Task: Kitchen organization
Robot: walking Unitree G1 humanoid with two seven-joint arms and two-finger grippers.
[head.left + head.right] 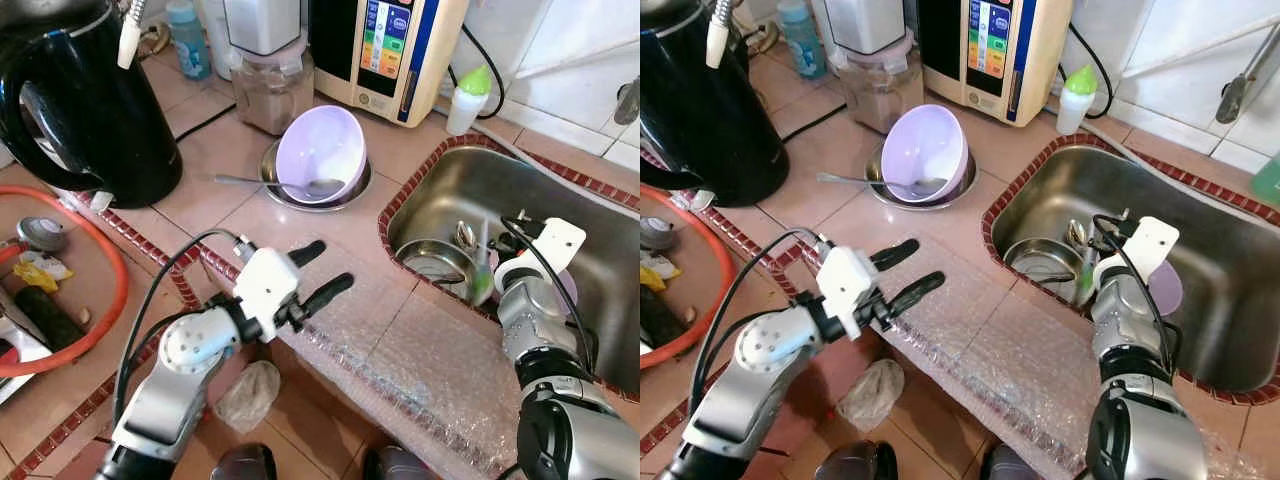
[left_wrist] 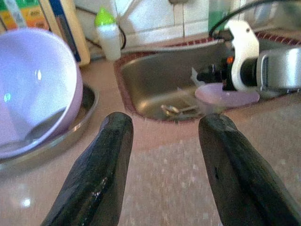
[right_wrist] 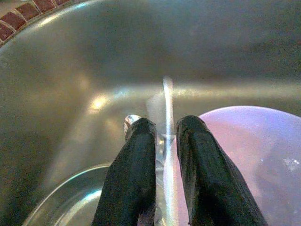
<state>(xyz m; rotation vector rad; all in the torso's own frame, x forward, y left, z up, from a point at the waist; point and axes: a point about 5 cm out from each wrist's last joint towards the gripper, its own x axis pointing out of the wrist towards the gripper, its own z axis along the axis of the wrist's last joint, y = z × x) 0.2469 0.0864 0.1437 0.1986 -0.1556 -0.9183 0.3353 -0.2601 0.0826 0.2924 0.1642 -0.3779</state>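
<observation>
**Right pincer slightly open around a slim utensil down in the sink**

The right pincer is down inside the steel sink at the right of the frame, its two black fingers slightly parted around a thin, pale, upright handle that looks like a spoon or similar utensil; what kind it is I cannot say for sure. The handle's long axis runs straight up between the fingers, roughly in line with them. Just beside the fingers, toward the right of the basin, lies a lilac plate, and below and to the left sits a steel bowl on the sink floor.

The left pincer hovers over the bubble wrap on the counter at lower centre, fingers spread wide and holding nothing. Ahead of it, toward upper centre, a lilac bowl leans tilted in a steel dish, with a metal spoon lying across the dish, handle pointing left. The left arm is clearly the nearer one for that bowl.

Room is tight in the sink: the brick-red rim and the basin walls close in, so I judge a straight lift is the safe way out. The counter between bowl and sink lies open; a black kettle crowds the upper left.
</observation>
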